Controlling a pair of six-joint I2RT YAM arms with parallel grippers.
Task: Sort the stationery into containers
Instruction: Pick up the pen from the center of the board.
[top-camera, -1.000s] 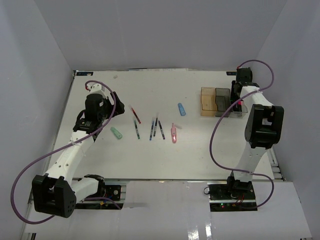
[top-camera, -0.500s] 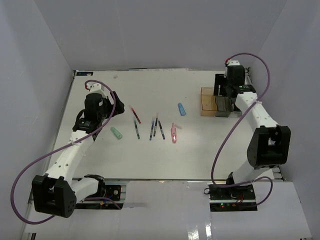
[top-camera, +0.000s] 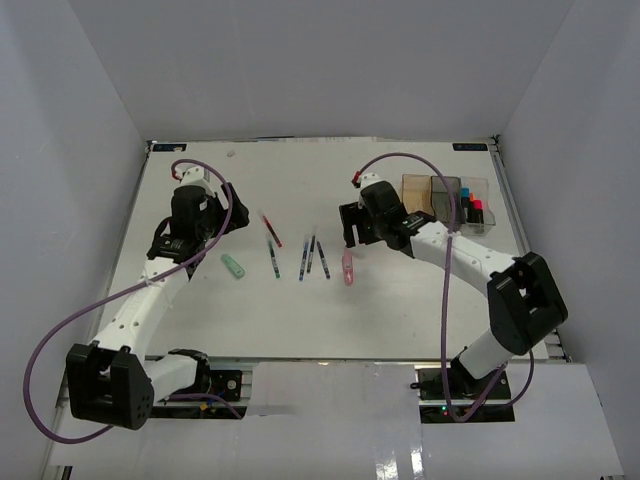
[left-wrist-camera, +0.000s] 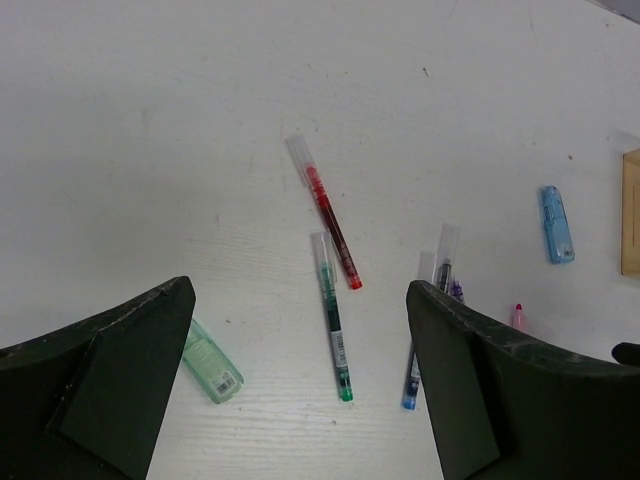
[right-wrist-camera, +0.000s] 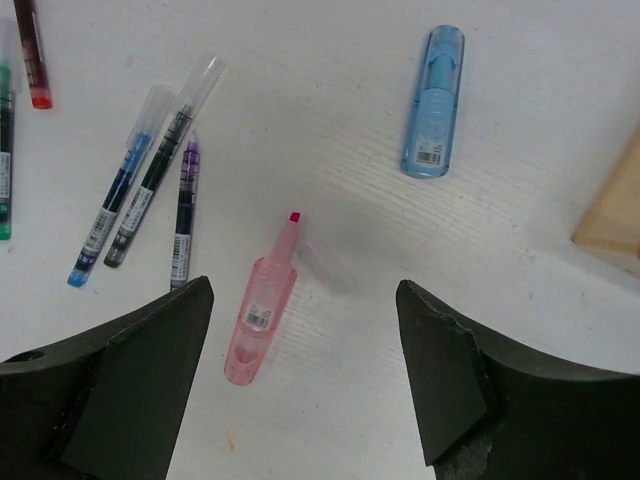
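Loose stationery lies mid-table: mint marker (top-camera: 233, 265), red pen (top-camera: 270, 228), green pen (top-camera: 273, 258), blue pen (top-camera: 303, 262), dark pen (top-camera: 311, 250), purple pen (top-camera: 322, 260), pink marker (top-camera: 348, 268). My right gripper (top-camera: 348, 232) is open and empty above the uncapped pink marker (right-wrist-camera: 262, 325); its clear cap (right-wrist-camera: 325, 265) lies beside it, between the jaws (right-wrist-camera: 305, 288). A blue marker (right-wrist-camera: 433, 102) lies beyond. My left gripper (top-camera: 222, 212) is open and empty (left-wrist-camera: 298, 292), above the mint marker (left-wrist-camera: 212, 362) and green pen (left-wrist-camera: 333, 320). The amber (top-camera: 415, 192), grey (top-camera: 445, 190) and clear (top-camera: 484, 184) bins stand back right.
The clear bin holds black highlighters (top-camera: 472, 208) with bright caps. A corner of the amber bin (right-wrist-camera: 615, 215) shows at the right edge of the right wrist view. White walls close the table at the back and both sides.
My right arm has swung left from over the bins to above the pink marker. My left arm has not moved.
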